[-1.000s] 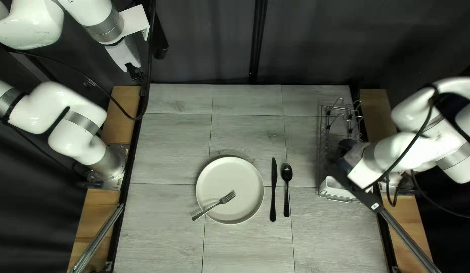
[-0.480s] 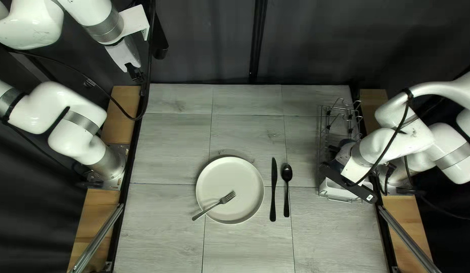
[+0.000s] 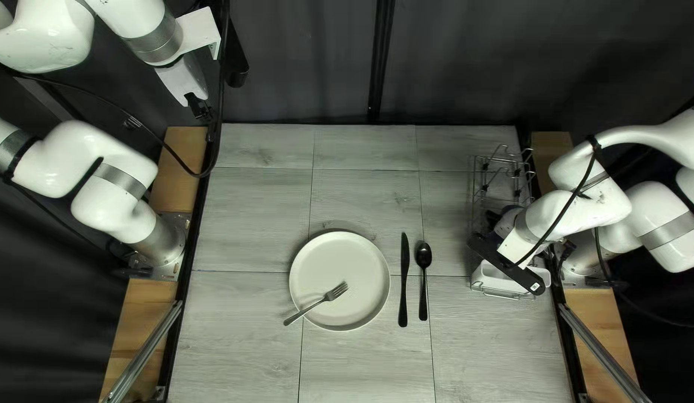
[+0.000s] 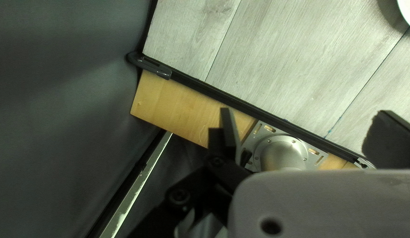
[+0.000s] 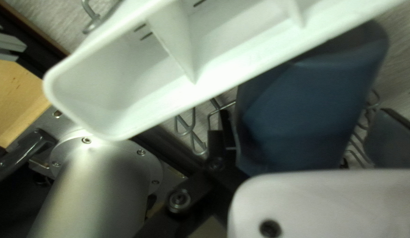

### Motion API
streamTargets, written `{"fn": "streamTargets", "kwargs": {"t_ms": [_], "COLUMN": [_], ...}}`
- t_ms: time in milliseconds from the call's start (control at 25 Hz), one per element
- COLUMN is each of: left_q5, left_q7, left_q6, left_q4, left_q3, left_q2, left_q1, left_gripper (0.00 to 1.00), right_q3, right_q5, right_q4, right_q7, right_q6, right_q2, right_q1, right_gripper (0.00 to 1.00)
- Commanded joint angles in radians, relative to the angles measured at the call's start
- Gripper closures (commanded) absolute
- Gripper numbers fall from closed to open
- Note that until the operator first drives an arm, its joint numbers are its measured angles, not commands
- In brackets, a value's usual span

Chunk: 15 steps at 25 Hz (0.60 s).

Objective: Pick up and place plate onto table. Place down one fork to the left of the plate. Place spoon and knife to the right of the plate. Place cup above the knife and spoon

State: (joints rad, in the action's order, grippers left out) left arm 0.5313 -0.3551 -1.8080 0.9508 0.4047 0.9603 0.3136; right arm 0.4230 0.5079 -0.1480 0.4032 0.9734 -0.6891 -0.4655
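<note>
Grey worktop [image 3: 362,201] carries the plate [image 3: 354,257], the fork [image 3: 315,302] across its left rim, knife [image 3: 403,280] and spoon [image 3: 423,280] to its right. At the wire rack [image 3: 502,159], the right gripper's [image 3: 503,261] parted fingers straddle the blue cup [image 5: 302,110]. The left gripper's [image 3: 200,108] fingers are open.

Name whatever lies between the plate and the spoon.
The knife lies there, handle toward the near edge, touching neither the plate nor the spoon. The top left view shows it.
</note>
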Motion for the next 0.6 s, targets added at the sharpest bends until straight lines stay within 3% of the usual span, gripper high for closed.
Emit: {"fn": "streamTargets", "kwargs": {"t_ms": [40,160,280,400,600], "left_q5": [0.0,0.0,0.0,0.0,0.0], "left_q7": [0.0,0.0,0.0,0.0,0.0], "left_q6": [0.0,0.0,0.0,0.0,0.0], "left_q4": [0.0,0.0,0.0,0.0,0.0], "left_q3": [0.0,0.0,0.0,0.0,0.0], "left_q2": [0.0,0.0,0.0,0.0,0.0], "left_q1": [0.0,0.0,0.0,0.0,0.0], "left_gripper": [0.0,0.0,0.0,0.0,0.0], "right_q3": [-0.041,-0.079,-0.119,-0.13,-0.12], "right_q5": [-0.04,-0.06,-0.073,-0.061,-0.048], "right_q4": [-0.046,-0.108,-0.233,-0.396,-0.592], "right_q7": [-0.019,-0.022,-0.017,0.0,0.024], "right_q6": [0.097,0.202,0.315,0.373,0.328], "right_q2": [-0.045,-0.081,-0.056,0.053,0.303], "right_q1": [-0.018,-0.019,-0.025,-0.031,-0.062], "right_gripper": [1.0,1.0,1.0,1.0,1.0]}}
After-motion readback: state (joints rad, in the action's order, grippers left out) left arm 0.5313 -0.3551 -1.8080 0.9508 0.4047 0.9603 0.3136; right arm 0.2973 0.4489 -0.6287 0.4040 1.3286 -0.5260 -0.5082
